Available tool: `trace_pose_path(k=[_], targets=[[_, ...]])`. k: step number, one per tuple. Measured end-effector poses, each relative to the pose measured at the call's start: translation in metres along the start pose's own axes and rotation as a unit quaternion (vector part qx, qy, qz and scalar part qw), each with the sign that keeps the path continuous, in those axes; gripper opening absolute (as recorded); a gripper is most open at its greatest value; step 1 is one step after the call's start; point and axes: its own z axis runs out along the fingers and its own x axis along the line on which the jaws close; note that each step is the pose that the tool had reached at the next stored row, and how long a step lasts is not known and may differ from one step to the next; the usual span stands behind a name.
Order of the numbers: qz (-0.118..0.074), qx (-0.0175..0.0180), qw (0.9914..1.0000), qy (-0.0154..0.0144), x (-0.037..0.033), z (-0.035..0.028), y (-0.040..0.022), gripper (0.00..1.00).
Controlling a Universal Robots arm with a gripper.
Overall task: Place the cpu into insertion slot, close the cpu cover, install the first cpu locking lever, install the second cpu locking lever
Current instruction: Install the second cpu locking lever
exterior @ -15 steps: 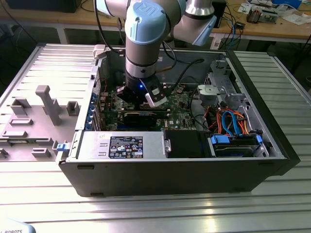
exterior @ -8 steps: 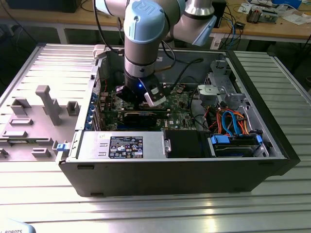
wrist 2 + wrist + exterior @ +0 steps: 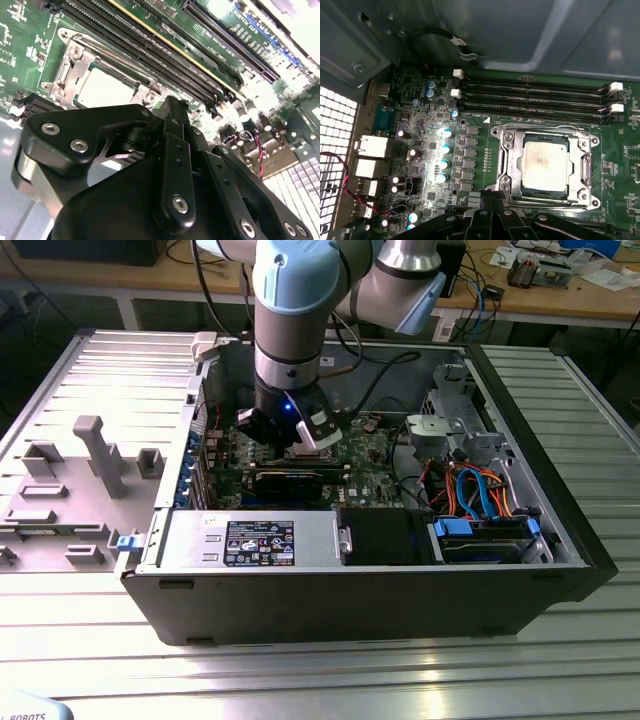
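In the exterior view, an open computer case (image 3: 560, 540) lies on its side on a ribbed metal table (image 3: 330, 670). The arm (image 3: 290, 310) reaches down into the case, and the gripper (image 3: 283, 435) hangs low over the green board (image 3: 370, 465), just above the long black card (image 3: 290, 480). A grey fixture plate (image 3: 75, 480) lies beside the case toward the exterior view's left. Orange and blue cables (image 3: 475, 490) sit in the case toward the exterior view's right of the board. From here I cannot tell how the fingers stand.

In the second wrist view, the gripper (image 3: 172, 107) is seen from behind, its black linkage in front. Its fingers come together at a narrow tip and hold nothing. Just beyond the tip lies the slot (image 3: 67, 65), with the cpu (image 3: 107, 90) seated flat inside it. The cover (image 3: 145, 95) lies down over the cpu's edges. Long memory slots (image 3: 165, 55) run beside the slot on the side away from the gripper.

In the first wrist view, the slot (image 3: 502, 165) sits on the board (image 3: 630, 200) with the cpu (image 3: 544, 165) in it, its pale top showing through the cover's cut-out. The cover (image 3: 585, 172) lies flat. The gripper's tip (image 3: 492, 200) is pressed together just beside the slot's edge. The memory slots (image 3: 535, 97) lie on the slot's far side from the gripper. Round capacitors (image 3: 445, 150) stand in a row beside the slot.
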Motion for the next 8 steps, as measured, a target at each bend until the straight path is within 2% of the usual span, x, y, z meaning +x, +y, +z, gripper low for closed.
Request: trace_pose_path(k=[2,8], targets=[[0.000,0.0000,1.00000,0.0000,0.0001,-0.0024,0.0005,0.11],[0.000,0.0000,1.00000,0.0001,0.0002,-0.0029,0.0006,0.11]])
